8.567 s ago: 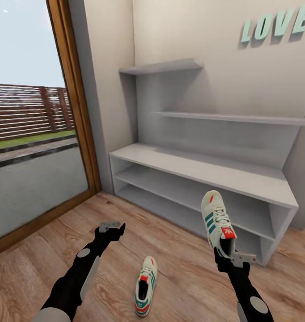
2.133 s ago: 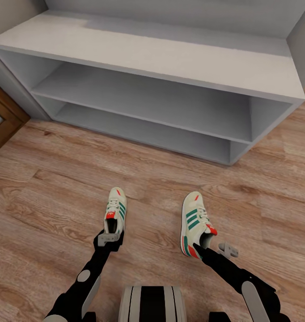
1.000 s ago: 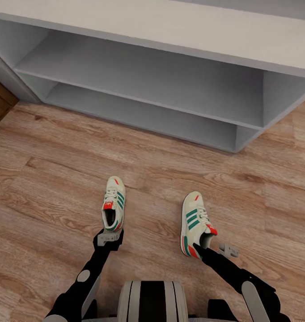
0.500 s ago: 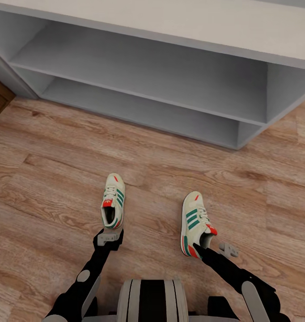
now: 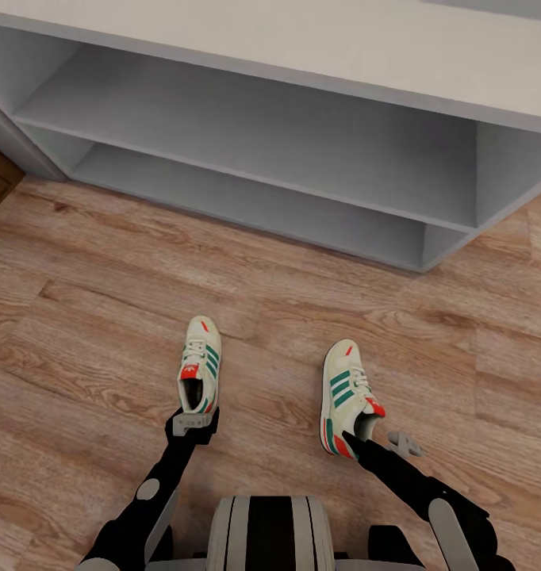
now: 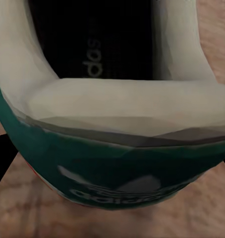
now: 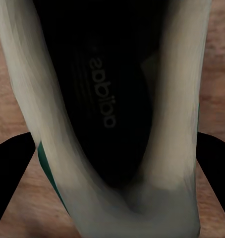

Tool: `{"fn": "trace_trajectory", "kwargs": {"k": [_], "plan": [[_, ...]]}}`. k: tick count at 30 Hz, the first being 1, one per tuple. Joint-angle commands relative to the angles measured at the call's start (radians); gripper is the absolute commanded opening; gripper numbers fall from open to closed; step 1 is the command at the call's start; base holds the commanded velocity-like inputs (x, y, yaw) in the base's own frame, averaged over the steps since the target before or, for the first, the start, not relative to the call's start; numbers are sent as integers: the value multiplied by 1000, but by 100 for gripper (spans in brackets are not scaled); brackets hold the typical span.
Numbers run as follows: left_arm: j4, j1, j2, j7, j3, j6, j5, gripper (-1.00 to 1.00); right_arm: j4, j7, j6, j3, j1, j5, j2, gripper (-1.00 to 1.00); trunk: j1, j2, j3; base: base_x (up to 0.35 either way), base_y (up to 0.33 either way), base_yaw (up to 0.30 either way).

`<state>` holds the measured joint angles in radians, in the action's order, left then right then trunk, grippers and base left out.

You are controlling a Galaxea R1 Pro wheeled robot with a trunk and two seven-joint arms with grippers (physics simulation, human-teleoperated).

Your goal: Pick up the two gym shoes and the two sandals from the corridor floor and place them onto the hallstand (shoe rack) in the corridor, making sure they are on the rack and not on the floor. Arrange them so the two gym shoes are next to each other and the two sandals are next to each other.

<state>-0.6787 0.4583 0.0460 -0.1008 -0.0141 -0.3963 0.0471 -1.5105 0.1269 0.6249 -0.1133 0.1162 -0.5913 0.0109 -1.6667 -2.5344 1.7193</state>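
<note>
Right gym shoe held at the heel, left one still on the floor in front of the hallstand

Over the last seconds the rack has been brought closer and the left gripper brought to the heel of the left gym shoe (image 5: 200, 364) on the corridor floor (image 5: 88, 309), so grasping and lifting that shoe are judged to remain before placing this pair. At the left, the left gripper (image 5: 193, 415) is open around that shoe's heel; at the right, the right gripper (image 5: 364, 436) is clamped on the right gym shoe (image 5: 346, 394). Beyond them the hallstand (image 5: 318, 59) stands with both open tiers unobstructed; its right end panel is near.
</note>
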Motion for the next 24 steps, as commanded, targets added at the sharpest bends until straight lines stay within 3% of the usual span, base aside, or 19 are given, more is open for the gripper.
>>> {"fn": "trace_trajectory", "kwargs": {"k": [1, 14, 15, 24], "plan": [[1, 0, 0, -5, 0, -2, 5, 100, 0, 5, 6, -2, 0, 1, 0, -100, 0, 0, 0, 9, 0, 0], [1, 0, 0, -5, 2, -2, 5, 100, 0, 4, 6, -2, 0, 0, 0, -100, 0, 0, 0, 2, 0, 0], [1, 0, -1, -5, 2, -2, 5, -100, 0, 5, 6, -2, 0, 0, 0, -100, 0, 0, 0, 0, 0, 0], [1, 0, -1, -5, 3, -2, 6, -100, 0, 5, 6, -2, 0, 1, 0, -100, 0, 0, 0, 0, 0, 0]]}}
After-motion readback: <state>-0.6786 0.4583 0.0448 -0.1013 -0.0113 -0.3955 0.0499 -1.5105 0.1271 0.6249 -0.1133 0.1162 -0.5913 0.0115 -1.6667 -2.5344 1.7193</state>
